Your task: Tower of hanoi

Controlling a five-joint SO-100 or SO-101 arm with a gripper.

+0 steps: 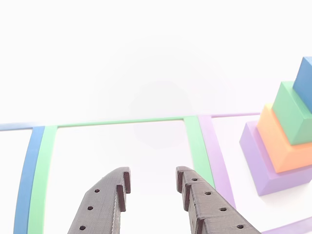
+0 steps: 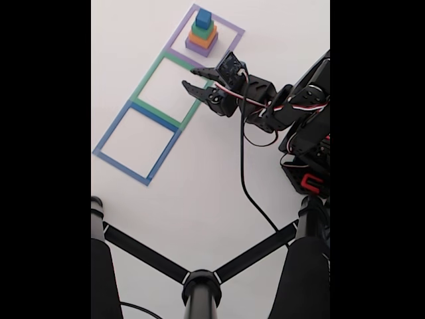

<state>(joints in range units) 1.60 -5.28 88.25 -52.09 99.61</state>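
The hand (image 1: 153, 183) is hovering spread and empty over the green outline (image 1: 117, 121); it is clear of the stacked blue block (image 1: 305, 80).

Blue block (image 1: 306, 80) — clipped by right edge, orange block (image 1: 287, 144) too

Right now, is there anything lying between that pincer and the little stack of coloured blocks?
Only flat markings: in the other view, the green outline's side strip and the purple outline's strip lie between the open pincer and the stack.
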